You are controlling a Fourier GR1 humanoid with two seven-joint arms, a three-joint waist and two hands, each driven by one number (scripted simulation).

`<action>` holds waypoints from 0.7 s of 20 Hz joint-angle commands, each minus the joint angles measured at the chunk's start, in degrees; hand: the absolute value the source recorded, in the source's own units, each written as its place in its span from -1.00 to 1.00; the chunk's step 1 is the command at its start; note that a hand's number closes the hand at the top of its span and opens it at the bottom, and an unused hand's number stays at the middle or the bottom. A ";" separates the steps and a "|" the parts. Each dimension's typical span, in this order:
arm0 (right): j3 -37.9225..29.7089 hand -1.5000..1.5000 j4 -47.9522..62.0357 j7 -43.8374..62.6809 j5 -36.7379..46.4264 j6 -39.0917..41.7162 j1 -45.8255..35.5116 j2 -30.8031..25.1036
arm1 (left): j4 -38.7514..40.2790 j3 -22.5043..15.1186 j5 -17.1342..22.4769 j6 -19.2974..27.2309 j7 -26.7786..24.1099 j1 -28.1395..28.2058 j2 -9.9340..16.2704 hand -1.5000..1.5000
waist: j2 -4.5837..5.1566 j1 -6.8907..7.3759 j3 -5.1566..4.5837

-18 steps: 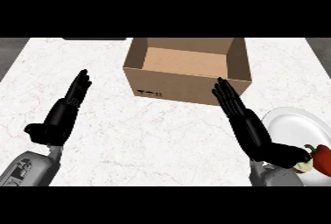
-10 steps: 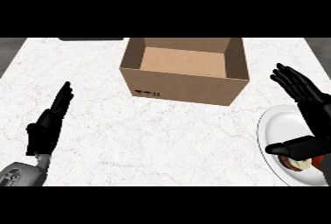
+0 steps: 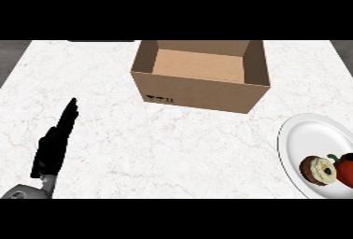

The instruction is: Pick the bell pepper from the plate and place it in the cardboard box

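Observation:
A red bell pepper (image 3: 344,168) lies on the white plate (image 3: 318,137) at the right edge, partly cut off by the view's border. Next to it on the plate sits a round pastry (image 3: 319,170). The open cardboard box (image 3: 201,74) stands at the back centre with nothing inside. My left hand (image 3: 53,143) rests open at the lower left, fingers straight and pointing up, far from the plate. Only a fingertip of my right hand shows, at the right edge.
The counter is white marble (image 3: 172,149). A dark strip runs along the left part of its far edge.
My right hand, which stood over the plate, has almost left the view on the right. The pepper and pastry now show almost uncovered. The left hand has shifted slightly.

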 commanded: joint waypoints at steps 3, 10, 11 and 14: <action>0.80 -1.00 0.72 -5.52 13.16 2.87 1.72 -14.01 | -0.99 -0.75 -1.76 1.79 0.55 1.18 -1.09 0.00 | -0.06 0.05 -0.09; 8.58 -1.00 -0.08 -6.84 28.11 7.23 4.55 -26.08 | -2.85 1.47 0.03 -1.89 2.18 0.77 2.26 0.00 | 0.04 0.62 -0.13; 9.32 -1.00 -1.11 -7.27 29.27 8.19 5.64 -27.26 | -1.60 0.11 -1.80 0.54 3.09 -0.59 -0.17 0.00 | 0.01 -0.40 -0.14; 13.05 -1.00 -2.78 -5.30 33.90 8.51 5.26 -27.77 | -2.16 -1.04 -2.96 1.58 4.45 -0.91 -2.03 0.00 | -0.05 -0.16 -0.13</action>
